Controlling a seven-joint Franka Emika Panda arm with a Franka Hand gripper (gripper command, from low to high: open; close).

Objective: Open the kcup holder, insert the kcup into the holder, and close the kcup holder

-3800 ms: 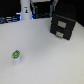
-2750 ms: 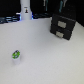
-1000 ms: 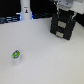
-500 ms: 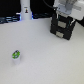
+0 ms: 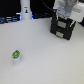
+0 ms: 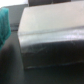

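Note:
The kcup holder point(image 5: 63, 29) is a black boxy unit at the far side of the white table, toward the exterior view's right. My gripper point(image 5: 65, 15) is at the upper pale handle on its front; its fingers are too blurred to read. The kcup point(image 5: 16, 55), a small white pod with a green top, stands alone on the table toward the exterior view's left, far from the gripper. The wrist view is filled by a blurred grey-black box surface, the holder point(image 6: 50, 40), seen from very close. A teal fingertip shows at its left edge.
The white table point(image 5: 45, 60) spans most of the exterior view. A white bottle-like object point(image 5: 25, 11) stands at the back on the exterior view's left, against a dark background. A teal fingertip point(image 6: 4, 25) shows at the wrist view's edge.
The arm has come into the exterior view from above and descended to the upper handle on the holder's front. The kcup has stayed where it was.

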